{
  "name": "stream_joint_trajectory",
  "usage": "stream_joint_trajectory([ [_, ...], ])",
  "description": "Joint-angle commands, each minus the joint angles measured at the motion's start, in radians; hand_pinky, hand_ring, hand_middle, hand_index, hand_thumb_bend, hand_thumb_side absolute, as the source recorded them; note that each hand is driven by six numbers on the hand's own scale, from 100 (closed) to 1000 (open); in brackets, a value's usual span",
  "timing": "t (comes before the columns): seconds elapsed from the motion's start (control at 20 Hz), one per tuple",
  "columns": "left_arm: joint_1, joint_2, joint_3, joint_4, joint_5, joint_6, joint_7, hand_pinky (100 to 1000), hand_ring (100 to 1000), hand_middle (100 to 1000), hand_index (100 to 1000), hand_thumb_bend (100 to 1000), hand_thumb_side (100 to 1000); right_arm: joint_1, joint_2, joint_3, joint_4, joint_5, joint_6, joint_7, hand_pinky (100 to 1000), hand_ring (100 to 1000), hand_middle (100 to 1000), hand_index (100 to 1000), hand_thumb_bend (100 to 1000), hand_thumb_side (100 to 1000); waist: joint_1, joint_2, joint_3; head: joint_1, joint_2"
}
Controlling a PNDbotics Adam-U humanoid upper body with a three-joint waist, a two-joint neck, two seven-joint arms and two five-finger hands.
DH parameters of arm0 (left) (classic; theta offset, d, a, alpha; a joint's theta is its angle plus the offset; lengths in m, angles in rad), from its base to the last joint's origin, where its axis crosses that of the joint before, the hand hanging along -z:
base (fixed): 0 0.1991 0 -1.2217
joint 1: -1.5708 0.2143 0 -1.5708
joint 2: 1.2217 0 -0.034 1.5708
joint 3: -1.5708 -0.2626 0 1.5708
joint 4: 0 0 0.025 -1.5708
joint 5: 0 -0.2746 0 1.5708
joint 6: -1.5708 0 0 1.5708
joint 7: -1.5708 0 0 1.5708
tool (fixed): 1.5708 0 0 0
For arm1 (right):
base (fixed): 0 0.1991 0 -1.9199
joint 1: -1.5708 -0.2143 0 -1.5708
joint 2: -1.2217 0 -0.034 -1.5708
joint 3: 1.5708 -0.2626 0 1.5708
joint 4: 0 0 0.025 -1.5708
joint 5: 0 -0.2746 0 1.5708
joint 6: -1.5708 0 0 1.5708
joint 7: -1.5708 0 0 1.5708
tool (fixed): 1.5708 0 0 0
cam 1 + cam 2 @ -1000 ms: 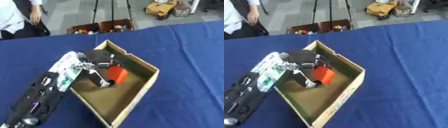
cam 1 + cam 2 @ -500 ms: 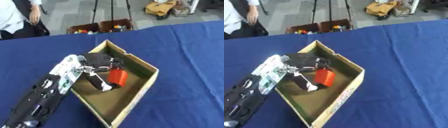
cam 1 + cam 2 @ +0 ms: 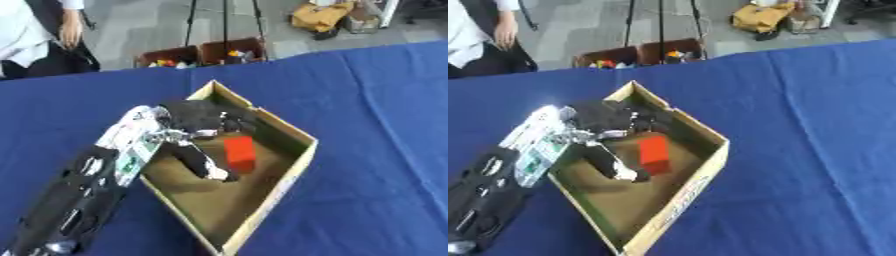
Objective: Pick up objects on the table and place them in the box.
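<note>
An open cardboard box point(image 3: 289, 167) lies askew on the blue table point(image 3: 376, 125). My left arm comes in from the lower left, and my left hand point(image 3: 197, 122) reaches over the box's left wall into it. A red block point(image 3: 239, 153) stands upright low inside the box. The hand's dark fingers point(image 3: 636, 120) are open beyond the block and the thumb point(image 3: 206, 165) reaches down to its left. The block rests on the box floor. My right hand shows in neither view.
Beyond the table's far edge, two brown crates point(image 3: 201, 52) with colourful small things stand on the floor, with tripod legs behind them. A yellow bag point(image 3: 324, 15) lies at the top right. A person sits at the top left, away from the table.
The red block has turned more upright and sits slightly further right in the box. The left hand has stayed over the box's left side.
</note>
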Motion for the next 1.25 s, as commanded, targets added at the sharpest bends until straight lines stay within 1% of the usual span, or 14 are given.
stream_joint_trajectory([
  [0.05, -0.011, 0.030, 0.024, -0.037, -0.002, -0.017, -0.007, 693, 887, 1000, 1000, 470, 831, -0.008, -0.015, -0.010, -0.017, -0.001, 0.002, 0.000, 765, 729, 752, 766, 100, 502, 0.003, -0.019, 0.003, -0.002, -0.005],
  [0.1, -0.010, 0.033, 0.030, -0.049, 0.006, -0.012, 0.002, 685, 881, 1000, 1000, 444, 824, -0.007, -0.016, -0.010, -0.017, -0.001, 0.002, -0.001, 765, 729, 752, 766, 100, 502, 0.002, -0.020, 0.004, -0.003, -0.006],
  [0.25, -0.003, 0.055, 0.055, -0.115, 0.053, 0.010, 0.028, 667, 868, 980, 1000, 407, 824, -0.004, -0.017, -0.012, -0.017, 0.001, 0.002, -0.003, 765, 729, 751, 766, 100, 502, -0.002, -0.023, 0.009, -0.009, -0.007],
  [0.4, 0.015, 0.091, 0.089, -0.212, 0.150, 0.048, 0.035, 643, 850, 947, 1000, 361, 835, 0.001, -0.020, -0.015, -0.017, 0.004, 0.003, -0.007, 765, 729, 751, 766, 100, 500, -0.005, -0.027, 0.020, -0.020, -0.007],
  [0.55, 0.049, 0.135, 0.142, -0.319, 0.266, 0.122, 0.054, 608, 826, 908, 996, 323, 835, 0.005, -0.023, -0.019, -0.017, 0.007, 0.004, -0.012, 764, 729, 750, 766, 100, 499, -0.010, -0.030, 0.035, -0.037, -0.006],
  [0.6, 0.064, 0.150, 0.158, -0.357, 0.314, 0.152, 0.065, 596, 819, 898, 990, 325, 836, 0.006, -0.024, -0.020, -0.017, 0.009, 0.003, -0.014, 764, 729, 750, 766, 100, 498, -0.012, -0.031, 0.040, -0.042, -0.005],
  [0.65, 0.082, 0.165, 0.178, -0.396, 0.372, 0.186, 0.077, 580, 809, 888, 983, 306, 851, 0.006, -0.026, -0.022, -0.017, 0.010, 0.003, -0.016, 764, 729, 750, 766, 100, 498, -0.014, -0.031, 0.045, -0.049, -0.005],
  [0.8, 0.129, 0.200, 0.241, -0.498, 0.541, 0.297, 0.126, 540, 782, 858, 963, 262, 831, 0.008, -0.029, -0.025, -0.017, 0.014, 0.003, -0.021, 763, 729, 749, 766, 100, 498, -0.021, -0.031, 0.060, -0.065, -0.003],
  [0.95, 0.174, 0.230, 0.308, -0.585, 0.701, 0.405, 0.225, 508, 760, 830, 955, 228, 828, 0.009, -0.033, -0.028, -0.017, 0.018, 0.002, -0.026, 762, 728, 748, 766, 100, 498, -0.030, -0.030, 0.074, -0.080, -0.002],
  [1.05, 0.200, 0.248, 0.350, -0.613, 0.790, 0.451, 0.309, 490, 748, 816, 948, 193, 855, 0.009, -0.035, -0.030, -0.017, 0.020, 0.001, -0.030, 762, 728, 747, 766, 100, 497, -0.037, -0.030, 0.083, -0.088, -0.001],
  [1.2, 0.230, 0.270, 0.402, -0.621, 0.875, 0.471, 0.426, 469, 732, 800, 935, 153, 857, 0.009, -0.038, -0.032, -0.017, 0.023, 0.000, -0.034, 761, 728, 746, 766, 100, 497, -0.046, -0.030, 0.095, -0.098, -0.003],
  [1.25, 0.243, 0.279, 0.417, -0.622, 0.900, 0.470, 0.460, 459, 723, 792, 930, 116, 862, 0.009, -0.039, -0.032, -0.017, 0.024, -0.002, -0.035, 761, 728, 745, 766, 100, 497, -0.050, -0.030, 0.100, -0.101, -0.003],
])
